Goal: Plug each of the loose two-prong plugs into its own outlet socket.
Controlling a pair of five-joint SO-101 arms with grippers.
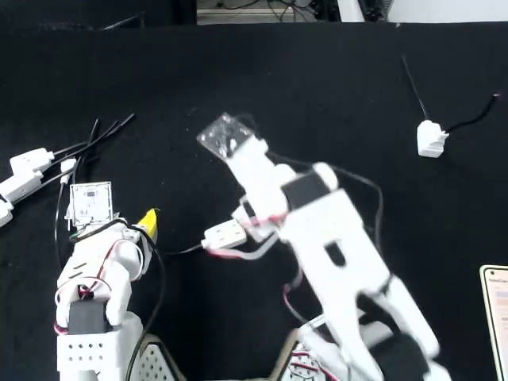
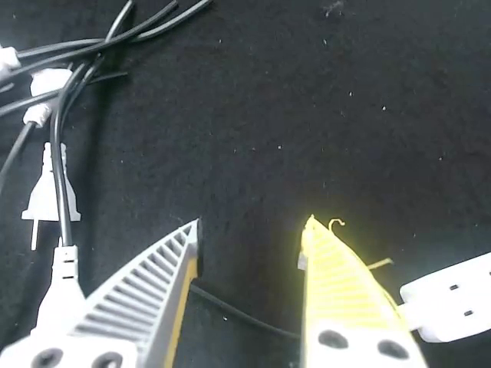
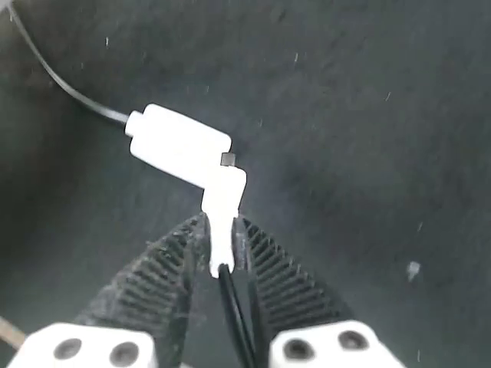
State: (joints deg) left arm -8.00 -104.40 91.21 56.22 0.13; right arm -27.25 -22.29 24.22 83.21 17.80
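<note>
My right gripper (image 3: pixel 222 241) is shut on a white two-prong plug (image 3: pixel 224 201), whose black cord runs back between the fingers. The plug's front is above a white outlet socket (image 3: pixel 178 143) that trails a thin cable. From above, this gripper (image 1: pixel 227 136) sits near the table's middle. My left gripper (image 2: pixel 249 234) stands open over bare black cloth, with a thin black cable (image 2: pixel 238 313) crossing under it. A loose white plug (image 2: pixel 47 201) lies to one side of it. The same white socket (image 2: pixel 453 295) (image 1: pixel 225 234) lies beyond the yellow finger (image 2: pixel 326 264) and under the right arm.
Several white sockets and plugs with black cords (image 1: pixel 28 171) cluster at the table's left edge. A white plug block with a black cord (image 1: pixel 431 140) lies far right. A phone or tablet with a lit screen sits at the right front edge.
</note>
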